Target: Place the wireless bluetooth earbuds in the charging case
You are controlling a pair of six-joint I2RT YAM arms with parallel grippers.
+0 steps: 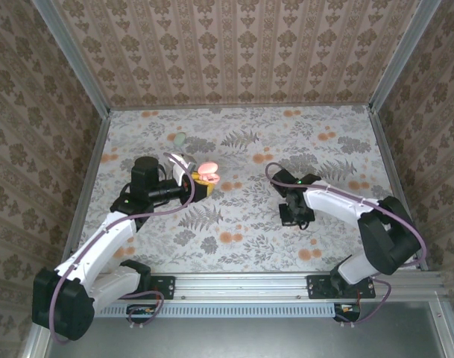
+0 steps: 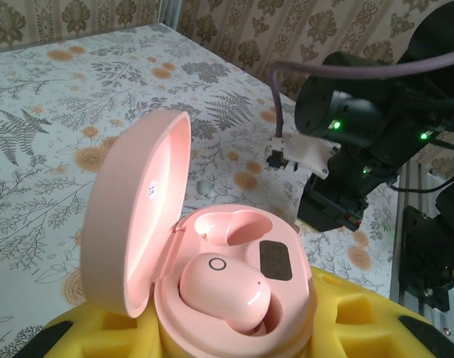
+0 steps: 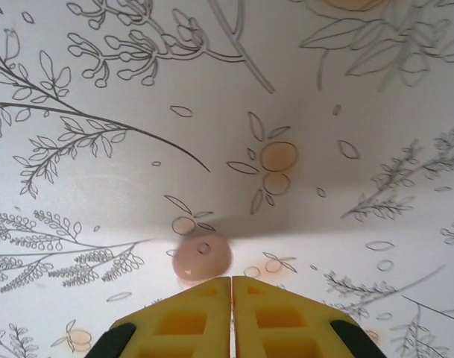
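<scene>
Two arms work over the flowered table [image 1: 241, 246]. Top view: the left gripper [image 1: 199, 186] is clamped on the open pink case [image 1: 209, 174], left of centre, lid raised. We note a pale green case [image 1: 180, 139] further back, apart from it. The right gripper [image 1: 296, 216] points down at the table right of centre, well apart from the pink case; its jaws we cannot read from here.

Left wrist view: yellow pads [image 2: 353, 317] press the pink case's sides. The lid [image 2: 137, 216] stands up at left. A seated earbud [image 2: 225, 292] sits in the near side of the case; the far well [image 2: 234, 224] shows its bare floor. The right arm [image 2: 346, 119] stands beyond.

Right wrist view: the right gripper's yellow fingers [image 3: 174, 324] are pressed together, a thin seam between, pinching nothing. A loose earbud [image 3: 203, 259], pale pink and round, lies on the table just beyond the fingertips; whether it touches them we cannot tell.
</scene>
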